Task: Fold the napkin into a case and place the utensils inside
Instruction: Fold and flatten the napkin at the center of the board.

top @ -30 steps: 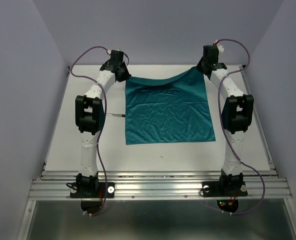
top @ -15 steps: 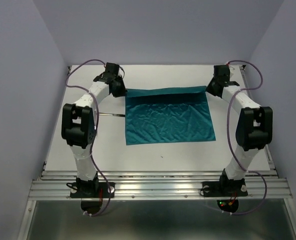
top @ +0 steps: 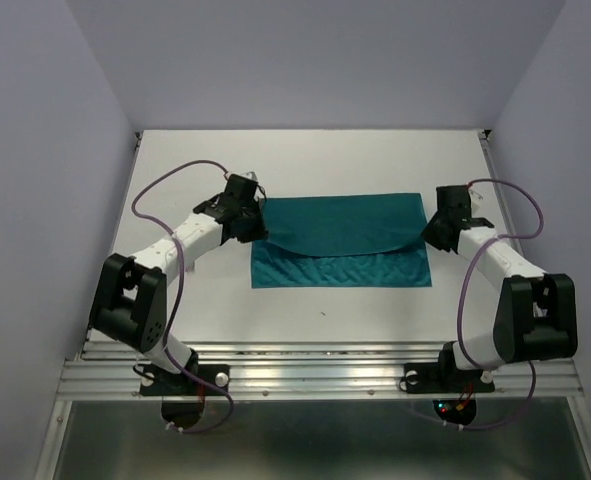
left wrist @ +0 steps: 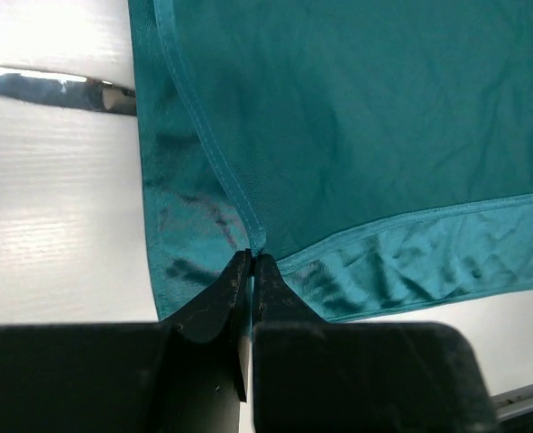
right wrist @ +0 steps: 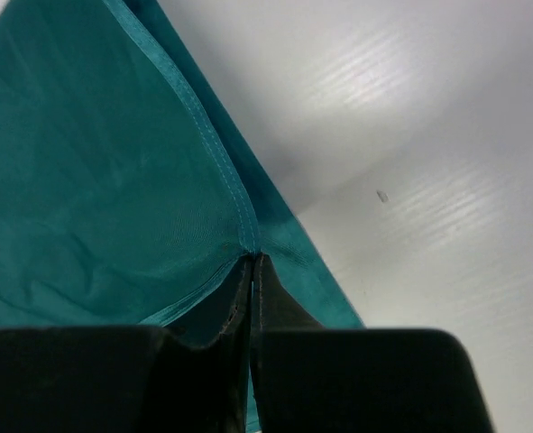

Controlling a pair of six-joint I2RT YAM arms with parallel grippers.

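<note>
Cutlery (left wrist: 59, 90) shows only at the left wrist: a silver piece on the bench (left wrist: 50, 225), ahead and left of the left pincer (left wrist: 251, 260), meeting the napkin (top: 340, 225) edge; overhead, the arm hides it. Since a second ago the far edge has come toward the bases, doubling the cloth. The left pincer and right pincer (right wrist: 252, 262) are each pressed together on a hemmed corner of the upper layer.

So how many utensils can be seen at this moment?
1: a silver utensil lies beside the napkin edge, seen only in the left wrist view. Others may be hidden under it or the arms.
</note>
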